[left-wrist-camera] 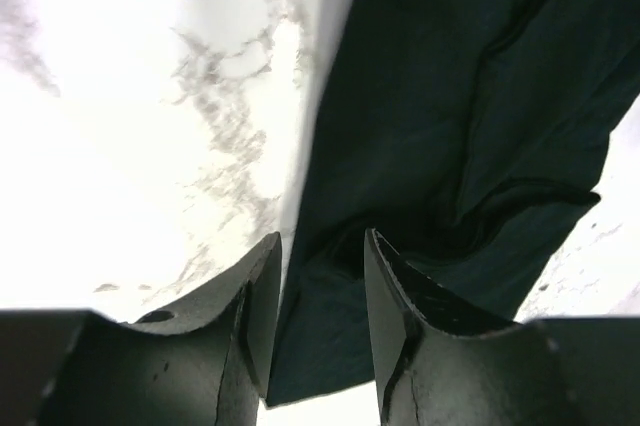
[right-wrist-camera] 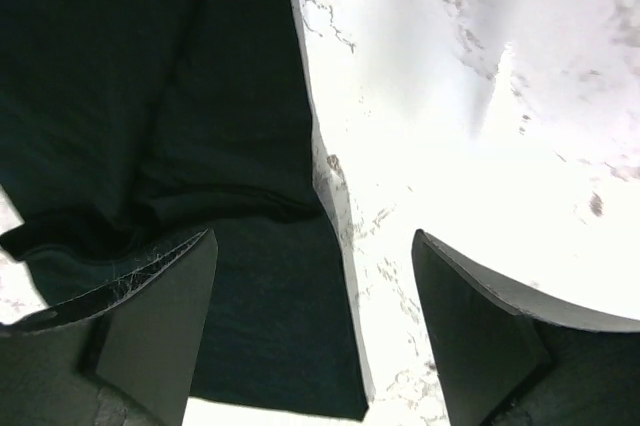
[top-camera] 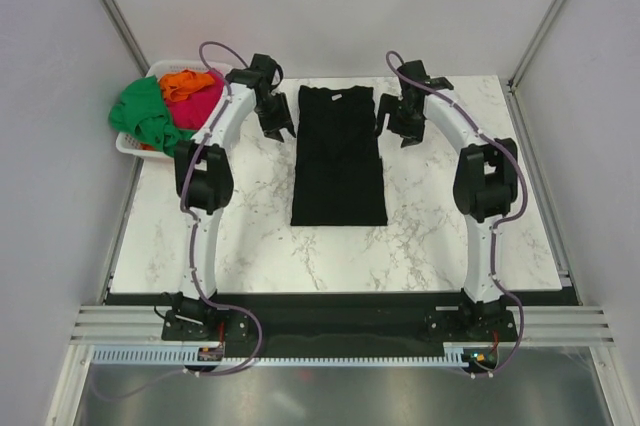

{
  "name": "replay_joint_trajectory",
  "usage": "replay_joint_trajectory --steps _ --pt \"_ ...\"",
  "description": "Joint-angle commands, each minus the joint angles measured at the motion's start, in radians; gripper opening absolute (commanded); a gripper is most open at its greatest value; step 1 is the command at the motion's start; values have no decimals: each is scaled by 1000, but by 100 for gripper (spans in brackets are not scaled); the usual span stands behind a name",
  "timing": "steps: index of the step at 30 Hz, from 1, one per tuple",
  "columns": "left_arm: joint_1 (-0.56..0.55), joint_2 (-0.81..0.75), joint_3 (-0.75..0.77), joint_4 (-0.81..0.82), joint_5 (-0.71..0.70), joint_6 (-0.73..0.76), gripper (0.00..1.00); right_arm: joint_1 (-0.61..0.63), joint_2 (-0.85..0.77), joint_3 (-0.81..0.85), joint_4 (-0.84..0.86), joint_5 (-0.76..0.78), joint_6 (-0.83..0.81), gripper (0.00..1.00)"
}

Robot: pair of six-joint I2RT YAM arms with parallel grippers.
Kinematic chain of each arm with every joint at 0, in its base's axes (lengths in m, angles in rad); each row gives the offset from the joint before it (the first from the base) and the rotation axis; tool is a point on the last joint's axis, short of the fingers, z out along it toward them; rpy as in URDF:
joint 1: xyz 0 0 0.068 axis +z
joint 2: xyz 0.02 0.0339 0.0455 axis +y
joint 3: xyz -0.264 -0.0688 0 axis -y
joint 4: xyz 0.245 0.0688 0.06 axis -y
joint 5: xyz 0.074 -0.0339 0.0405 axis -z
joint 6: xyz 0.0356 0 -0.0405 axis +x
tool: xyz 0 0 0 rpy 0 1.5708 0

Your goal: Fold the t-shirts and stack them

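Left gripper (top-camera: 279,127): jaws parted by a narrow gap, nothing clamped, positioned over the left edge of the black t-shirt (top-camera: 338,161) near its collar end. Right gripper (top-camera: 392,127): jaws spread wide and empty, one finger above the shirt's right edge, the other above the bare marble table (top-camera: 440,226). The black t-shirt lies flat at table centre, folded into a long narrow panel, while the green tee (top-camera: 143,111), orange tee (top-camera: 188,83) and pink-red tee (top-camera: 203,106) sit heaped in the white slotted basket (top-camera: 128,146) at the far left corner — well apart from it.
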Motion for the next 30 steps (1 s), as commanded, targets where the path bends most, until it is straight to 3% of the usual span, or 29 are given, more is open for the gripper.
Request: replay_joint_trajectory --steps 1,9,13,15,19,29,30 --pt "3 -165 -99 -78 -40 56 46 12 -137 -27 -34 -4 -5 86" --pt "-25 -580 -742 210 59 10 45 27 -448 -576 155 -154 -11 86" --pt "-39 -702 -946 337 131 16 46 30 -549 -812 236 -220 -5 85" --pt "-39 -740 -1058 389 153 7 46 35 -562 -866 265 -238 6 82" --pt "-39 -831 -1219 552 213 -28 57 44 -556 -949 346 -280 25 78" --pt "-39 -859 -1403 684 234 -70 56 61 -499 -1032 432 -295 38 58" --pt "-39 -851 -1431 696 237 -78 56 61 -496 -1040 438 -297 41 51"
